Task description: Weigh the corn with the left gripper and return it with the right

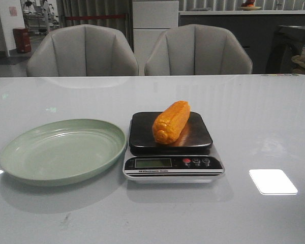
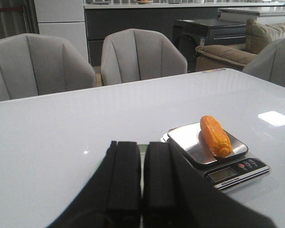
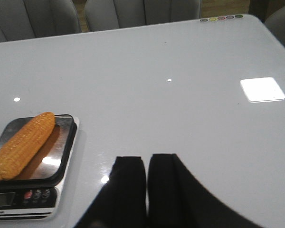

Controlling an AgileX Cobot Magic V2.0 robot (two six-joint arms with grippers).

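Corn [image 1: 171, 121]: lies diagonally on the black platform of the scale [image 1: 173, 166], untouched by either arm. Green plate [image 1: 61, 150]: just beside the scale on its left, seen in the front view and partly in the left wrist view. Left gripper [image 2: 141, 178]: seen in its wrist view only, fingers pressed nearly together, holding nothing, apart from the scale. Right gripper [image 3: 146, 183]: likewise only in its wrist view, fingers nearly together, empty, over bare white table [image 3: 180, 95]
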